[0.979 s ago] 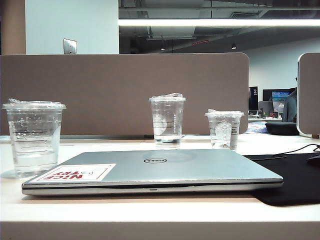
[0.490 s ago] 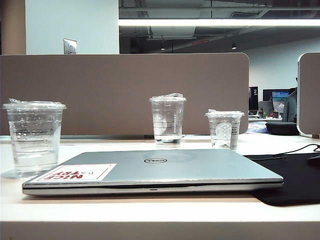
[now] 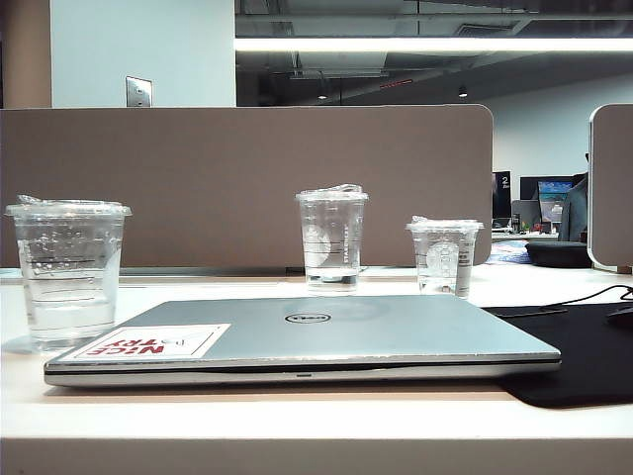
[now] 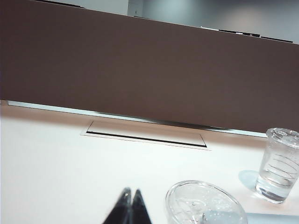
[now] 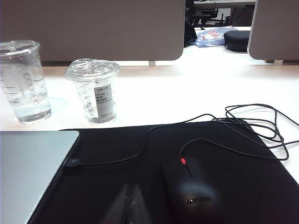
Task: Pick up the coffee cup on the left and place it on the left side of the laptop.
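Change: nothing had shifted between the earlier exterior pictures and this one; the cups and laptop stood where they were, and neither arm showed in that view.
Meaning for the task: by my judgement the pick had not begun; the cup sat untouched.
Coffee cup: the clear plastic ring-lined coffee cup with the flat lid (image 3: 67, 269) stood on the white worktop (image 3: 316, 416) near its left edge, just beside the laptop's stickered corner and partly filled with water.
Laptop: the thin silver Dell laptop (image 3: 316, 336) lay shut at the front middle.
Left hand: the left hand (image 4: 129, 207) had its dark fingertips pressed together, holding nothing, high over the worktop beside a clear lid (image 4: 205, 203).
Right hand: the right hand (image 5: 127, 205) looked closed and empty, though blurred, above the black mouse mat (image 5: 187, 163) next to the black Lenovo mouse (image 5: 194, 189).
Hidden: the left wrist view cut that lid off, so whose cup it was stayed unsure; both hands showed only their tips.
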